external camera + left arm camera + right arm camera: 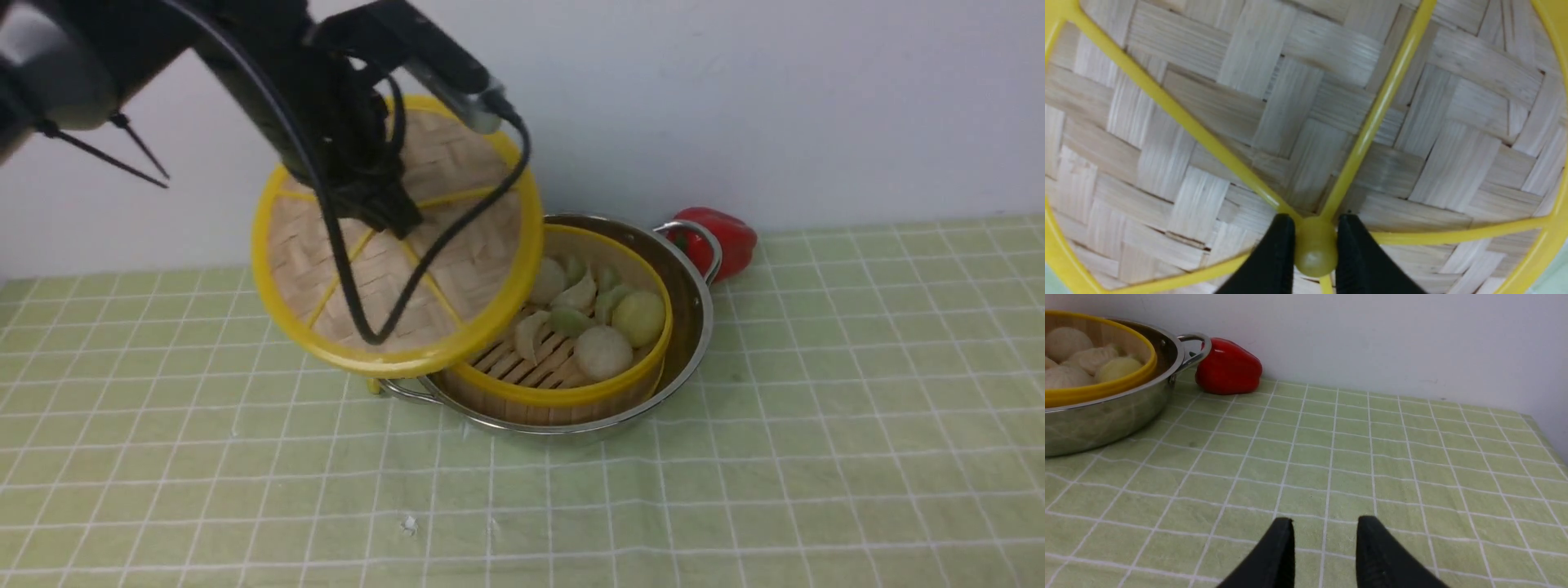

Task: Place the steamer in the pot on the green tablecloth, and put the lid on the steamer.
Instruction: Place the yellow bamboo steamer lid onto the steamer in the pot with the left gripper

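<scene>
The steamer (563,396), a bamboo basket with a yellow rim holding dumplings and buns, sits inside the shiny steel pot (695,327) on the green tablecloth (775,457). My left gripper (393,214) is shut on the yellow centre hub of the woven lid (478,261), which hangs tilted in the air over the pot's left side and hides part of the steamer. In the left wrist view the two black fingers of the gripper (1315,223) pinch the hub, and the lid (1208,102) fills the frame. My right gripper (1325,524) is open and empty above the tablecloth (1372,449), to the right of the pot (1106,416) and steamer (1106,388).
A red bell pepper (727,237) lies against the wall just behind the pot's right handle, and it also shows in the right wrist view as the pepper (1229,367). A white wall closes off the back of the table. The cloth's right edge appears in the right wrist view.
</scene>
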`<state>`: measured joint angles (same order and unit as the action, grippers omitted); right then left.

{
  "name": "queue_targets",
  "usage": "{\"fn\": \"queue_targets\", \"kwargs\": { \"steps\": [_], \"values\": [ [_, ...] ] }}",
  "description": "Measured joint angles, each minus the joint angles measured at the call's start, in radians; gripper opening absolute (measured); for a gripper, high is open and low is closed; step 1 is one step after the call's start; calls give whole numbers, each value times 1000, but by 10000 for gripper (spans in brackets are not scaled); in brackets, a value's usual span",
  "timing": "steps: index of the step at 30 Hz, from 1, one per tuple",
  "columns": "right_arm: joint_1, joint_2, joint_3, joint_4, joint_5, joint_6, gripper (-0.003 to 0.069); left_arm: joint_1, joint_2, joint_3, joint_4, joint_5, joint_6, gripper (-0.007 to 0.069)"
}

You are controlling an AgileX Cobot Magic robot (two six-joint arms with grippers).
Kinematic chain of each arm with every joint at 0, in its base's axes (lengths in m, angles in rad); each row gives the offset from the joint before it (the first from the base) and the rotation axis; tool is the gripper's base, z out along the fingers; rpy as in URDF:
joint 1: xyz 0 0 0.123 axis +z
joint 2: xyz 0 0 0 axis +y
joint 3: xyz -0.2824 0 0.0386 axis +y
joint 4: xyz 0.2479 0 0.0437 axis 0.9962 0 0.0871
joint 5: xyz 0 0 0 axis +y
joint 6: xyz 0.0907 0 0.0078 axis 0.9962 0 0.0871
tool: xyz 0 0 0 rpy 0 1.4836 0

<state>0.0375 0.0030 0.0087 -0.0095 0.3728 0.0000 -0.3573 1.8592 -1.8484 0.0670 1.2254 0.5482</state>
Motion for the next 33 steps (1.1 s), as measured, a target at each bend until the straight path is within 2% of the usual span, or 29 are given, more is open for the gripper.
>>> {"fn": "queue_targets", "kwargs": {
  "steps": [4,10,19,33],
  "values": [
    [0,0,0,0,0,0,239,-86,61,-30,23,-8,33,117],
    [0,0,0,0,0,0,239,-134,135,-34,90,-77,35,117],
    [0,0,0,0,0,0,240,-140,167,-34,82,-210,34,117],
    [0,0,0,0,0,0,240,-140,195,-36,25,-233,76,117]
  ]
}}
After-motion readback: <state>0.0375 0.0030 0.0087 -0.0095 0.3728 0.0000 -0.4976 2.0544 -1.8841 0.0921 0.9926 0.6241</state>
